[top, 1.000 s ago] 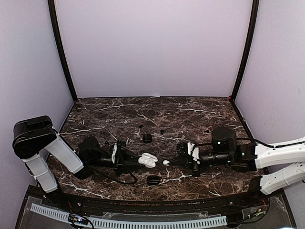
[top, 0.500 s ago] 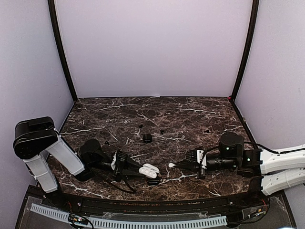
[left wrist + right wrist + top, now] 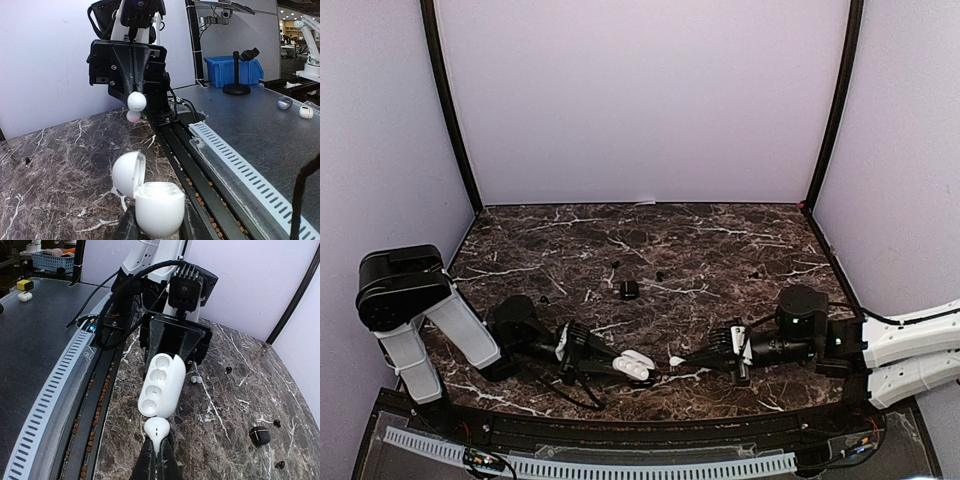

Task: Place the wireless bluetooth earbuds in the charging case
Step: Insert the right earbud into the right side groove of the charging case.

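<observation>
My left gripper [image 3: 155, 224] is shut on the base of an open white charging case [image 3: 159, 206], whose lid [image 3: 128, 172] is hinged back. The case's wells [image 3: 156, 387] look empty in the right wrist view. A glossy white earbud [image 3: 157, 428] is pinched by its stem in my right gripper [image 3: 158, 452], which is shut on it. It hangs just off the near end of the case [image 3: 632, 366], outside the wells. In the top view the right gripper [image 3: 686, 358] faces the left gripper [image 3: 618, 366] near the table's front edge. A second white earbud [image 3: 195, 380] lies on the marble beside the left gripper.
A small black case [image 3: 629, 290] sits mid-table, with tiny black earbuds [image 3: 615, 265] scattered around it, such as one to its right [image 3: 660, 275] and another at the far right [image 3: 754, 275]. The black rail and white cable duct [image 3: 620, 466] run along the near edge, close under both grippers.
Both grippers have moved toward the table's near edge. The right gripper drew back to the right with the earbud, then closed in on the case again.
</observation>
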### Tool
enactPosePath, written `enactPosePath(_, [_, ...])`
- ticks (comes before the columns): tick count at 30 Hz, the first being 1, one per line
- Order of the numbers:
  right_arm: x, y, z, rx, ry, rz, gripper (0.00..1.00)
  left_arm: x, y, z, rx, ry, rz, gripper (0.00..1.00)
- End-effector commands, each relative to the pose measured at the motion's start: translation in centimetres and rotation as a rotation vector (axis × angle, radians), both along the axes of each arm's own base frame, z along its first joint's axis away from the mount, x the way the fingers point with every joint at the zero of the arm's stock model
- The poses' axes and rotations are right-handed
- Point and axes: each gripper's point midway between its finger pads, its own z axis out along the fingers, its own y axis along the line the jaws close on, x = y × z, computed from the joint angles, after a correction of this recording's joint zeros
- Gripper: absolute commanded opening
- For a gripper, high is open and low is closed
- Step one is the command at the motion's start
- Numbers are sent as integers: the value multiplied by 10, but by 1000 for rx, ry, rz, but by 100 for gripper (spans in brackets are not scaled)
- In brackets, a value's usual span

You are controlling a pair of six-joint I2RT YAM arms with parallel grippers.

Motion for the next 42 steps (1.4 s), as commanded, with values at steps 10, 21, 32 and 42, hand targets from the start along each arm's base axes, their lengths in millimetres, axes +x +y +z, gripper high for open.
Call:
enactPosePath(10, [-5,36,11,97,114,-183,0,11,1,9,-44,-52,93,22])
enactPosePath(21, [13,51,4,113,115,-310,0,16,0,10,-37,-53,117,22])
enactPosePath(32, [16,60,-5,65,81,-314,0,15,0,12,-38,-54,115,22])
enactPosePath(42, [18,66,-21,-5,78,-322,0,14,0,14,-40,-54,117,22])
